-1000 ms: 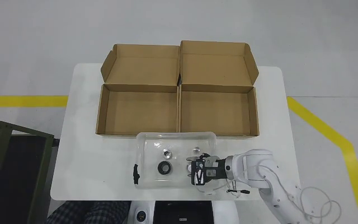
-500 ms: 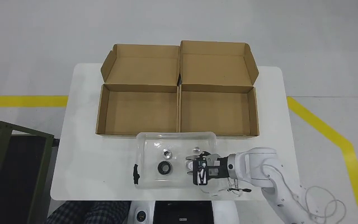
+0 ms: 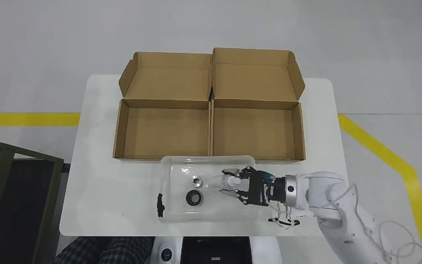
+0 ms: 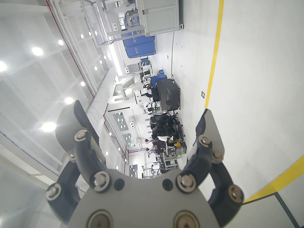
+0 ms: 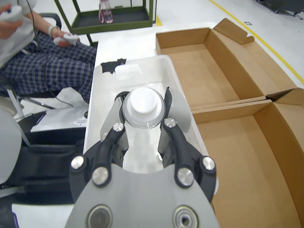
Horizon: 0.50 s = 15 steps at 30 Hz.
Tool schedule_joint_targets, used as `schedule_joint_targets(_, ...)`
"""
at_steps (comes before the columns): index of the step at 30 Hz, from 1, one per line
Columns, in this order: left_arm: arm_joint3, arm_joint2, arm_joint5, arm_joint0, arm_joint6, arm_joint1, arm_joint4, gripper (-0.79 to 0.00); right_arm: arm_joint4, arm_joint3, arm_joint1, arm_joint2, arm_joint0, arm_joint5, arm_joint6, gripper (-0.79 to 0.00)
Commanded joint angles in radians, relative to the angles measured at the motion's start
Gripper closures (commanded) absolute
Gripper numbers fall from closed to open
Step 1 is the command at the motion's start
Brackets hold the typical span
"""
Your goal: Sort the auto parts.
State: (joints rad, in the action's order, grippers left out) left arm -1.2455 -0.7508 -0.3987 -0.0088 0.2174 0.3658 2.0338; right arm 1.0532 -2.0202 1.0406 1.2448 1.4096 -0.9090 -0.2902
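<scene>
Item: clear bottle with a white cap (image 5: 143, 106), clamped in right gripper (image 5: 144, 100), lower centre of top view, above clear tray (image 3: 204, 157). Risk: smooth side may slip between the fingers in transit, falling short of the cardboard boxes (image 3: 165, 132).

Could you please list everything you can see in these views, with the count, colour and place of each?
cardboard boxes: 2, brown, open, side by side on the far part of the table
tray: 1, clear, in front of the boxes
black ring: 1, black, lying in the tray
metal part: 1, silver, in the tray, just beyond the ring
bottle: 1, clear with a white cap, held over the tray
tape: 1 piece, black, on the tray's edge
table: 1, white, under boxes and tray
trolley: 1, green, on the floor beside the table
bottle: 1, pink, on the trolley's shelf
right pincer: 1, black and grey, shut on the white-capped bottle
left pincer: 1, black and grey, open, facing the room
</scene>
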Motion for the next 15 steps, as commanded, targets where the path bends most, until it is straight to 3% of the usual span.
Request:
schedule_joint_targets(1, 0.000, 0.000, 0.000, 0.000, 0.000, 0.000, 0.000, -0.785, -0.026, 0.008, 0.001, 0.012, 0.002, 0.026, 0.036, 0.000)
schedule_joint_targets(15, 0.000, 0.000, 0.000, 0.000, 0.000, 0.000, 0.000, -0.785, -0.259, 0.071, 0.006, 0.081, 0.017, 0.121, 0.231, 0.000)
